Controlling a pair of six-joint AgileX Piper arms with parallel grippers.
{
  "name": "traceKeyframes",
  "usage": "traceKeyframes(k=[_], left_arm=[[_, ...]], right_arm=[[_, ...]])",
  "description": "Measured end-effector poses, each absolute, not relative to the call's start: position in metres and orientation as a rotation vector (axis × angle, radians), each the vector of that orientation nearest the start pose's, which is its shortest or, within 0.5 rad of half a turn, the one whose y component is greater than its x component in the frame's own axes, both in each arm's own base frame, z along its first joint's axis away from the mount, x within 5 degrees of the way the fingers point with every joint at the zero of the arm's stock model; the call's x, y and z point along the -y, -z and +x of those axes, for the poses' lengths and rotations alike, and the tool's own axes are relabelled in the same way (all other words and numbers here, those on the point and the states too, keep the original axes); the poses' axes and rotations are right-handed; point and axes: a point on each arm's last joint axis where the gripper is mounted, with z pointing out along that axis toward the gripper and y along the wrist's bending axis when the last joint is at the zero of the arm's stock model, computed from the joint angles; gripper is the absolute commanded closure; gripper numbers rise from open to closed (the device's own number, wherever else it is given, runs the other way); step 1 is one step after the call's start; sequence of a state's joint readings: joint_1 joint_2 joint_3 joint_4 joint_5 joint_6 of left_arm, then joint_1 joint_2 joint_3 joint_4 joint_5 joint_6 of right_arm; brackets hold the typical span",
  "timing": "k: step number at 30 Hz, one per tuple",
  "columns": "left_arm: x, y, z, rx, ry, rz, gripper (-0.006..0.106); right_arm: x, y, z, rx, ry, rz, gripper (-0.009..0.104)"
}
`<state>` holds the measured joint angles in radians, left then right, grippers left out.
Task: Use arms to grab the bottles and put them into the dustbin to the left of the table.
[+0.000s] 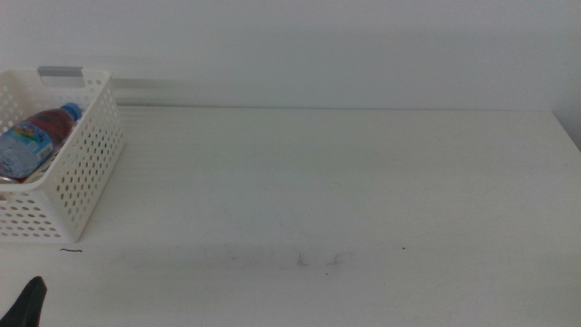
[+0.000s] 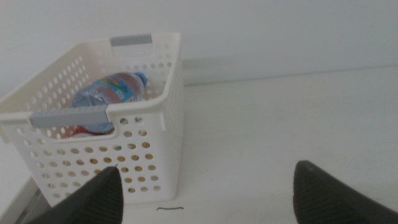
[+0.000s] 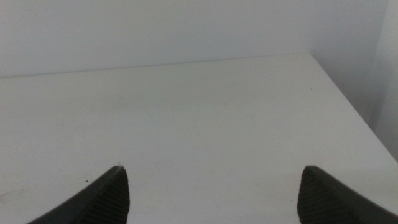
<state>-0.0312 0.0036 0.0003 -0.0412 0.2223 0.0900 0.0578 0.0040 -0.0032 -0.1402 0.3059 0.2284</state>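
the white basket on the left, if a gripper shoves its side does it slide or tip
Probably slides: the basket sits flat on the table and looks wider than tall. It likely feels light, being thin perforated plastic holding only a water bottle and something red beneath. The wall may flex a little. Both grippers, left and right, wait open.

Soft, even light and slightly hazy pictures

All three views are bright and low in contrast, with no glare. The table [image 1: 363, 182] carries only faint shadows. The basket [image 1: 86, 177] looks soft-edged, and the jaw tips in both wrist views are blurred, out of focus
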Motion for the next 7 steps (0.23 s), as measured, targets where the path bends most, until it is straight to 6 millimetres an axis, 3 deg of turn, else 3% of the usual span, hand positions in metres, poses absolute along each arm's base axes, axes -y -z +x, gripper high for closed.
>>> traceKeyframes(k=[7], left_arm=[[0.0025, -0.1937, 0.056, -1.697, -0.008, 0.076, 0.007]], right_arm=[[0.0008, -0.1868, 0.0546, -1.785, -0.069, 0.061, 0.004]])
